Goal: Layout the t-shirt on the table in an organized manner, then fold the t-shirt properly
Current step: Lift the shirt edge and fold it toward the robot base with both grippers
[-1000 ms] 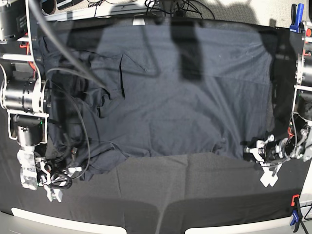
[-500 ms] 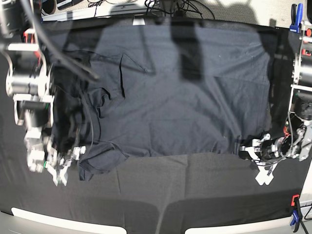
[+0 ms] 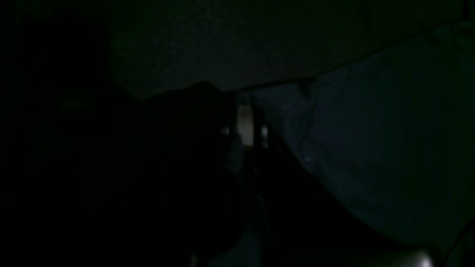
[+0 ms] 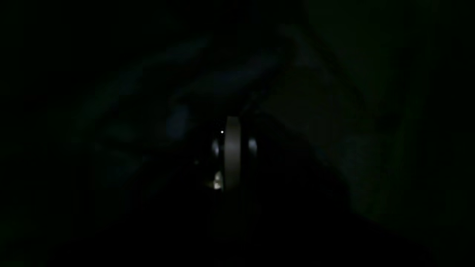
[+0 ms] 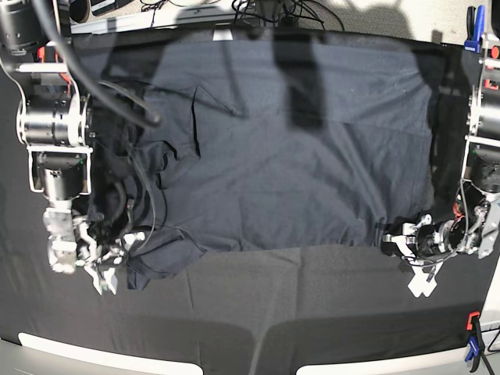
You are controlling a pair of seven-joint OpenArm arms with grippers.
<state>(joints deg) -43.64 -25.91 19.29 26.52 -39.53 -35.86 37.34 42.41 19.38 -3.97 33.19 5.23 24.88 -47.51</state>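
Found the t-shirt (image 5: 289, 148) spread across the far and middle part of the table (image 5: 312, 305), largely flat, with its near hem running across the middle of the cloth-covered surface. Noted bunching and a dark fold line on the side toward the right arm, where fabric lay rumpled around a sleeve (image 5: 160, 258). Observed the right gripper (image 5: 109, 262) low at that rumpled corner, touching or just beside the cloth; could not tell from any view whether open or closed on fabric. Observed the left gripper (image 5: 398, 242) at the opposite near corner of the hem, at the cloth's edge; grasp likewise not readable. Wrist views too dark to settle either question: only a pale strip of the left gripper (image 3: 245, 124) and of the right gripper (image 4: 232, 152) discernible, beside dim cloth.

Judged the laying-out stage well advanced but unfinished: one side smooth, the other crumpled. No fold made yet. Remaining, as judged: flatten the bunched side, square the sleeves, then carry out all folds.
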